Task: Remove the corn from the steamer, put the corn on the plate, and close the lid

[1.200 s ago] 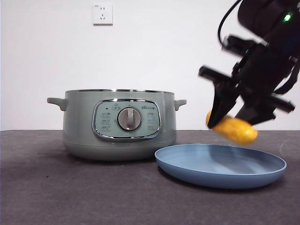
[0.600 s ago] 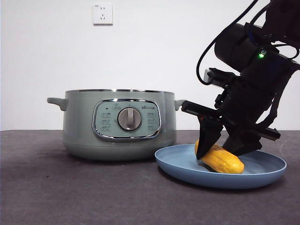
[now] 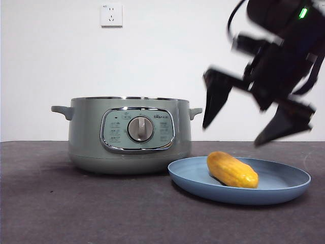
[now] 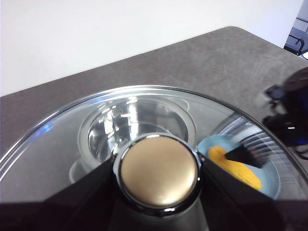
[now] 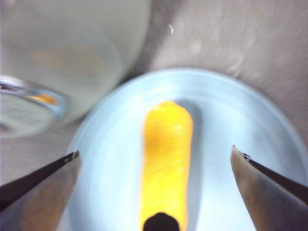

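Front view: corn point(image 3: 232, 170) lying on plate point(image 3: 284, 189) beside steamer point(image 3: 127, 133); right gripper point(image 3: 256, 118) above it, spread wide, empty.
Left gripper point(image 4: 159, 192) clamped on lid point(image 4: 159, 174) knob, aloft. Probably heavy, slick, breakable glass; knob looks the only sane hold.

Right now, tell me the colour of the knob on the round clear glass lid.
Matte gold-tan, chrome-ringed: the knob of the round clear glass lid, best seen in the left wrist view.

Right claw point(image 3: 256, 119) is motion-blurred — the steamer point(image 5: 62, 53) too; the lid point(image 4: 57, 144) runs off-frame.
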Motion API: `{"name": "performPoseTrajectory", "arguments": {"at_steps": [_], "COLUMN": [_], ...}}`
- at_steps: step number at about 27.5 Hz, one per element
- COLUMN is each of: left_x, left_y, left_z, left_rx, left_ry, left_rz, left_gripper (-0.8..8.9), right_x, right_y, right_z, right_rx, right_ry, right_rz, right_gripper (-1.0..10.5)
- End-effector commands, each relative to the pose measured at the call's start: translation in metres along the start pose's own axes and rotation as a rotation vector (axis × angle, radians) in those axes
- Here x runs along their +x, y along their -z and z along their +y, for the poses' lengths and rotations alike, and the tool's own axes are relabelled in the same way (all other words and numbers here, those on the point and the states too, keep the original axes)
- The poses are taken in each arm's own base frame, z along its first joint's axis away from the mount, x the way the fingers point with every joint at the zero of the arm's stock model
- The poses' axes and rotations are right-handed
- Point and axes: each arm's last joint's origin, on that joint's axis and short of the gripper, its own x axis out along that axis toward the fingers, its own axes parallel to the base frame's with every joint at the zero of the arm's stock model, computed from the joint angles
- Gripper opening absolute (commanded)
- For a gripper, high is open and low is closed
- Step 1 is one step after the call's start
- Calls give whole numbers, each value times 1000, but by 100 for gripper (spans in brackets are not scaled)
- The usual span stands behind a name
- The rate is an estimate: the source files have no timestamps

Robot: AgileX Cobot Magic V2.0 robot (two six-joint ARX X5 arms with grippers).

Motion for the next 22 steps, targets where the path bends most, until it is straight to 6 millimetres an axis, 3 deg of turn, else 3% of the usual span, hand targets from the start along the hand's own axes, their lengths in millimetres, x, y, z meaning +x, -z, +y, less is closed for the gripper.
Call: {"name": "performPoseTrajectory", "arguments": {"at_steps": [1,4,12,18,22], "left_x": [11,45,122,170,194], "left_y": [-12,-22,-21,-16,-10], "left_z": [2,5,15,22,25], "left_rx": [22,35,54,57,56], "left_ry": [17,79,79,77,71], "left_rz": [-76,-114,-79,-99,-93], "left_gripper": [-8,-8,-8,-8,-8], "right_x": [-35,-87,-167,-200,-209], "right_y": [-2,0,19,37,44], "right_z": [4,8,7,3,1], "right_rx": [-25,-47,-61,-66,-67], "right_ry": [-20,-56,-124,-150,-155], "right_rz": [-58,-165,-362,-439,-455], "right_gripper": [543,540,540,540,540]}}
